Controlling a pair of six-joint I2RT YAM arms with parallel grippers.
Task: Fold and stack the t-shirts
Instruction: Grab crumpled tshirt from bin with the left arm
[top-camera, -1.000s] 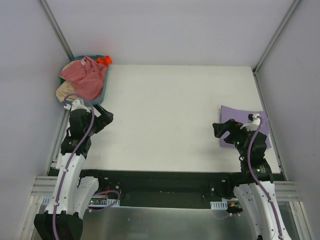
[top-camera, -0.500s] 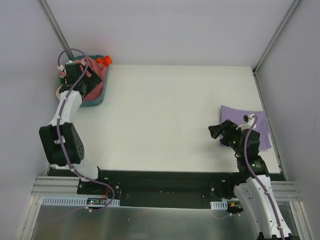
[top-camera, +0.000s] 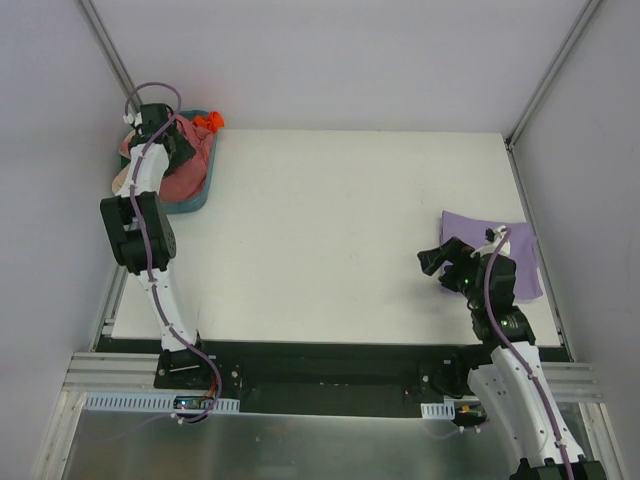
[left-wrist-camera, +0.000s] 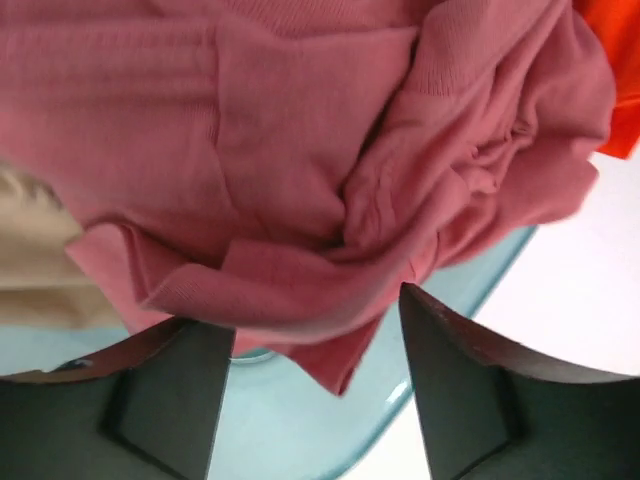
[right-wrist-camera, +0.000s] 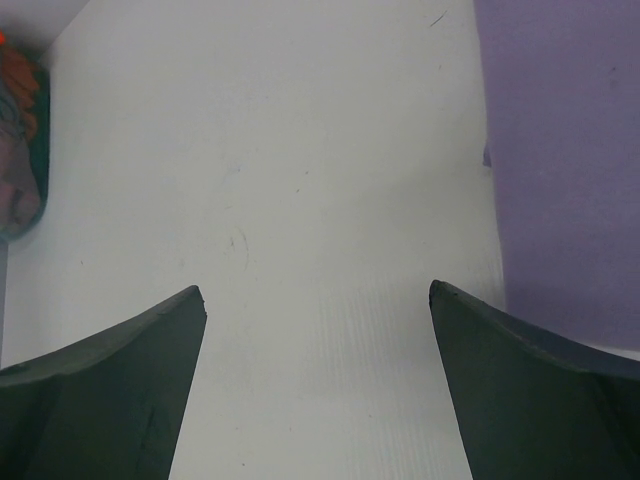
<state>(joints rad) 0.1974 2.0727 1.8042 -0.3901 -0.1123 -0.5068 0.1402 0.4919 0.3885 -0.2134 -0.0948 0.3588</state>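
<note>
My left arm (top-camera: 138, 235) reaches far out to eleven o'clock, left gripper (left-wrist-camera: 310, 320) tipped downward, jaws partly apart. My right arm (top-camera: 500, 330) sits folded near four o'clock, right gripper (right-wrist-camera: 316, 290) spread wide, aimed toward ten o'clock.

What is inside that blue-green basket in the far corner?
A crumpled red shirt fills the basket, with beige cloth beside it and something orange at the rim. Anything beneath the shirt is covered.

Teal basket (top-camera: 190, 205) in the table's (top-camera: 350, 230) far-left corner — orange item (top-camera: 208, 122) beside it
</note>
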